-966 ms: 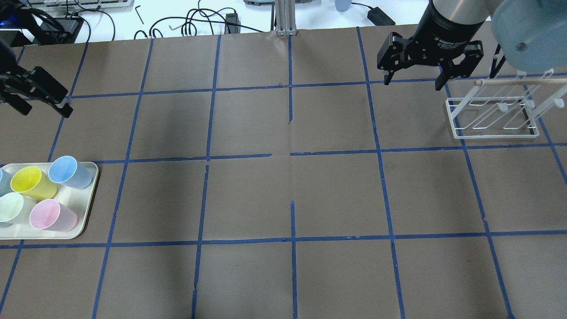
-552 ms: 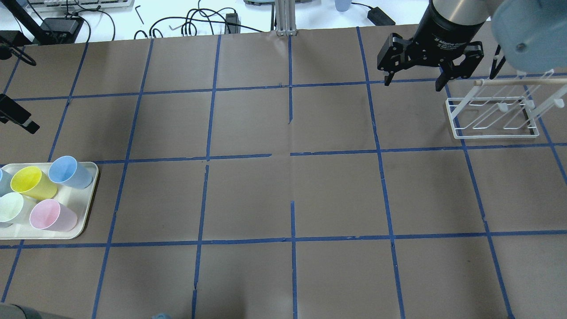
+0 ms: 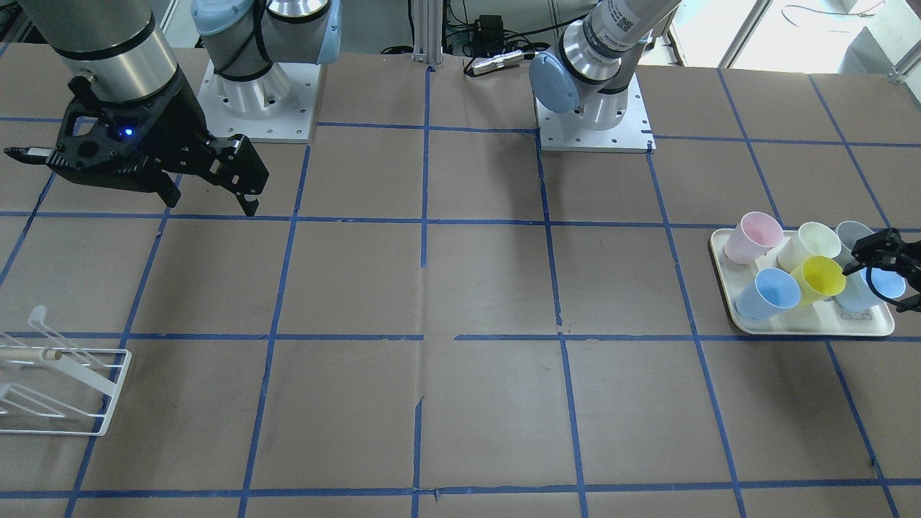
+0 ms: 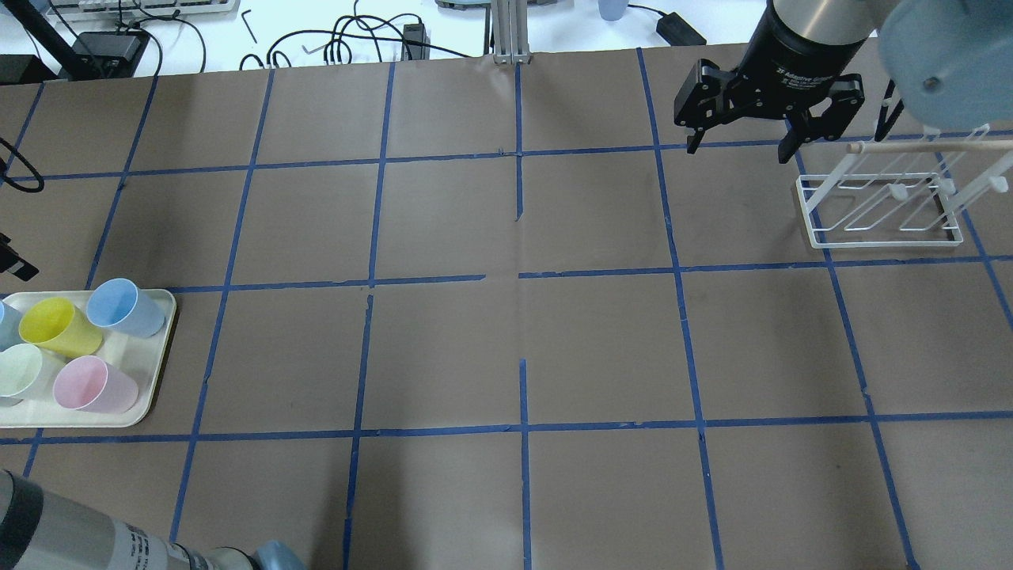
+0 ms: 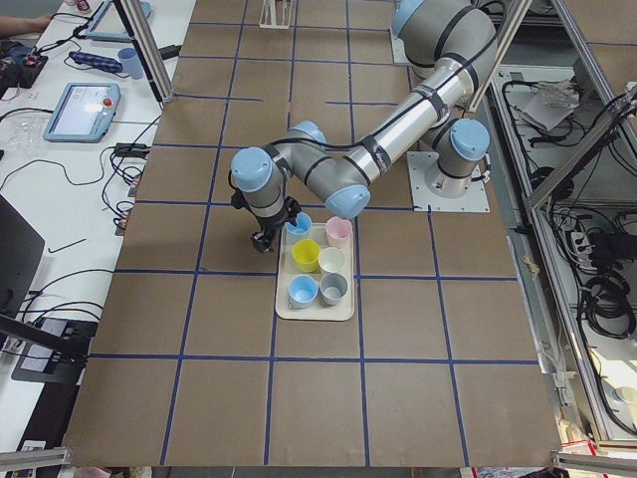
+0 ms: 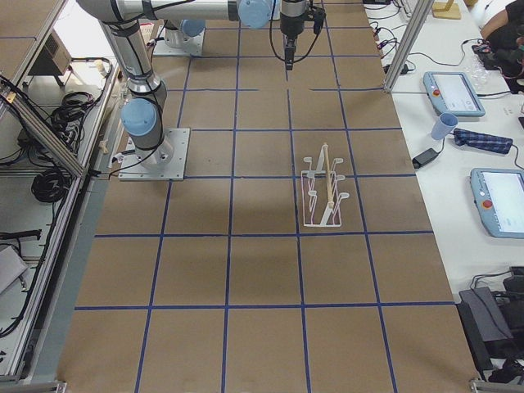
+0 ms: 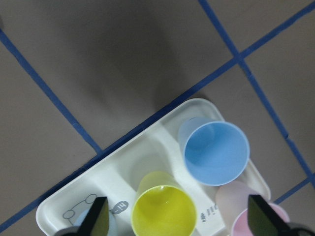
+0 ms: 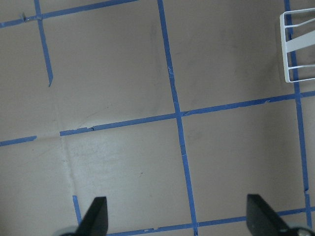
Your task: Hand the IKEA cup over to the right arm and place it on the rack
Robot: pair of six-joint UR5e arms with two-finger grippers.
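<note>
Sliding off the overhead view's left edge since a second ago, the left gripper (image 7: 179,220) has come over the tray, while the right gripper (image 4: 737,152) has kept its place. We see the table (image 4: 601,348) covered in brown paper with a blue tape grid. The right arm (image 3: 108,50) hangs just beside the rack (image 6: 326,184), its fingers spread wide and grasping nothing. At the opposite end, the tray (image 4: 152,370) carries the IKEA cup (image 4: 55,326) upright among a blue cup (image 4: 123,307), a pink cup (image 4: 91,385) and others. The left fingers (image 7: 98,219) are parted above the yellow cup, not touching it.
</note>
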